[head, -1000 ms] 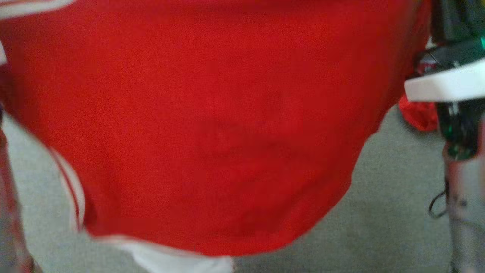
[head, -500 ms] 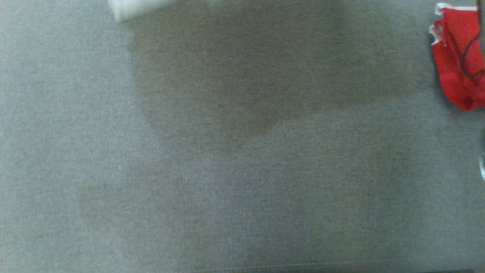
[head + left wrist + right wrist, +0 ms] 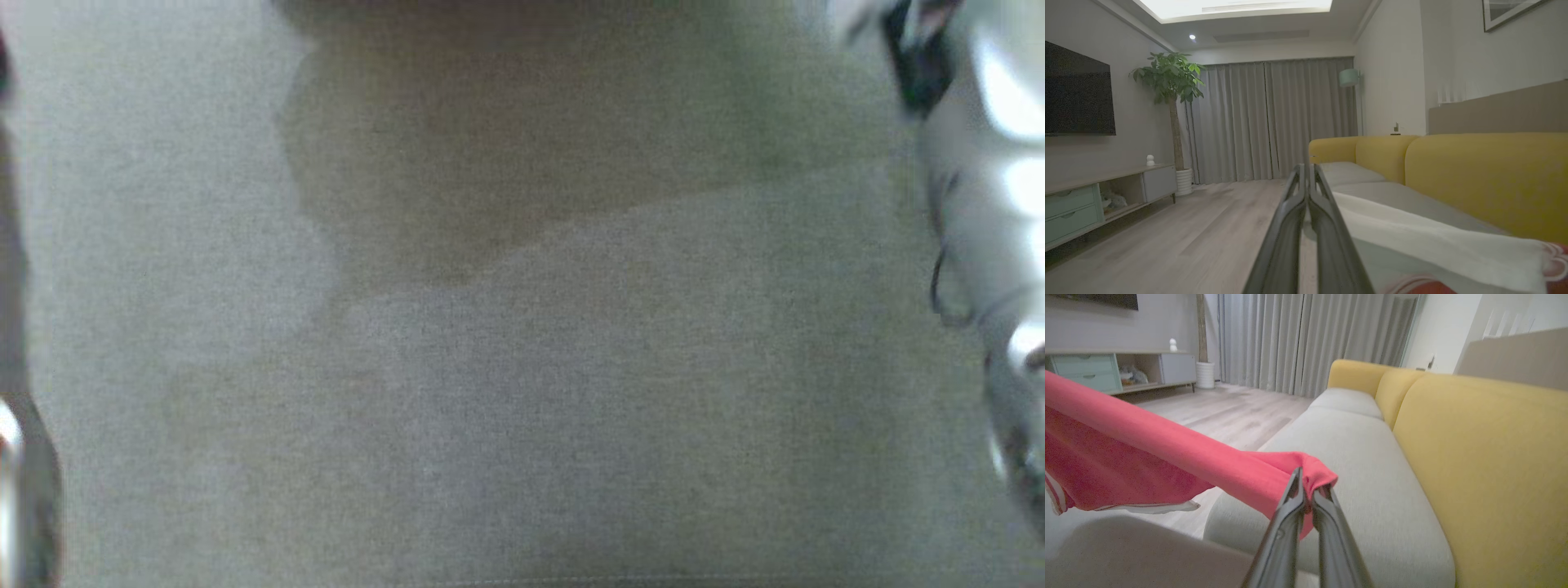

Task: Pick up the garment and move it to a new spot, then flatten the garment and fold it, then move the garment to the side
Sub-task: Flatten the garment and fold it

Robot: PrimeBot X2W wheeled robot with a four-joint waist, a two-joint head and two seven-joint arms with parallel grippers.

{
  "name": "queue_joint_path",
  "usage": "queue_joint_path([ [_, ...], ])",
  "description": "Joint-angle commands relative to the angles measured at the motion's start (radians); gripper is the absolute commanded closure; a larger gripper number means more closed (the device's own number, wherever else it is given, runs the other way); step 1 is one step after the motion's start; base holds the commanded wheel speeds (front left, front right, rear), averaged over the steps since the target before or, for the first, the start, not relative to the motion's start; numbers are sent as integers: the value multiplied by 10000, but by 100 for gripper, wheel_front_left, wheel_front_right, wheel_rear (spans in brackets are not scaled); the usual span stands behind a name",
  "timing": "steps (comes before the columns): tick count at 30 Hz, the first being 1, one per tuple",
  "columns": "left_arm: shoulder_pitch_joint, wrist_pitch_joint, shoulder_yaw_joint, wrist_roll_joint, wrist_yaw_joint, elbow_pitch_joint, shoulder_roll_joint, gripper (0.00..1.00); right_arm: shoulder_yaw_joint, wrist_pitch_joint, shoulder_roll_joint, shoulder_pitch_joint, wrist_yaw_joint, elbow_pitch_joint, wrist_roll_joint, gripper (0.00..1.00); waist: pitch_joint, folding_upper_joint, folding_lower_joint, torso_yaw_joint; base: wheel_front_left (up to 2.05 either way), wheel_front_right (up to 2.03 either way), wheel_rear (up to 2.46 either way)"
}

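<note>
The garment is red with white trim. In the right wrist view it hangs stretched in the air toward the left, above the sofa's front edge. My right gripper is shut on a bunched red corner of it. In the left wrist view my left gripper is shut, and the garment's white band and red cloth run from its fingers to the lower right. The head view shows the grey seat cushion with a broad shadow on it, and blurred forearms at the right edge and left edge.
The sofa has yellow backrests and grey seat cushions. Wooden floor lies in front of it. A low TV cabinet and a potted plant stand by the far wall, before grey curtains.
A second ago the red garment filled the head view. Half a second ago a red bunch showed at the upper right. Now its shadow lies on the cushion, and both forearms are at the edges.
</note>
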Motion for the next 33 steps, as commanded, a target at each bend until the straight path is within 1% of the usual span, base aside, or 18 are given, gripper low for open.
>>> queue_joint_path([
  [1, 289, -36, 86, 136, -14, -462, 534, 100, 154, -97, 132, 130, -7, -197, 127, 100, -229, 0, 1, 16, 0, 0, 0],
  [7, 3927, -38, -174, 365, -38, -1354, 400, 100, 1361, -38, -76, 2085, -7, 400, 804, 100, -1029, 0, 1, 24, 0, 0, 0],
  [11, 5939, -38, -585, 458, -48, -1800, 474, 100, 2200, 536, -312, 3030, -7, 605, 1483, 100, -1563, 0, 1, 92, 0, 0, 0],
  [14, 6995, 123, -1065, 487, -53, -2062, 654, 100, 2970, 1143, -612, 3674, -7, 471, 2010, 100, -1943, 0, 1, 174, 0, 0, 0],
  [15, 7525, 415, -1355, 345, -55, -2363, 785, 100, 3463, 1577, -840, 4070, -7, 231, 2462, 100, -2171, 0, 1, 224, 0, 0, 0],
  [17, 8009, 844, -1741, 206, -56, -2737, 976, 100, 3972, 2045, -1090, 4437, -7, -128, 2963, 100, -2388, 0, 1, 257, 0, 0, 0],
  [21, 8864, 1766, -2499, -190, -57, -3696, 1558, 100, 4995, 2944, -1675, 5076, -7, -1040, 3997, 100, -2780, 0, 1, 256, 0, 0, 0],
  [27, 10034, 3001, -2946, -726, -58, -5192, 2333, 100, 6200, 4200, -2577, 5821, -7, -2446, 5510, 100, -3214, 0, 1, 243, 0, 0, 0],
  [33, 11203, 4368, -3196, -1525, -56, -6735, 3076, 100, 7012, 5456, -3500, 6528, -7, -3781, 6934, 100, -3504, 0, 1, 274, 0, 0, 0],
])
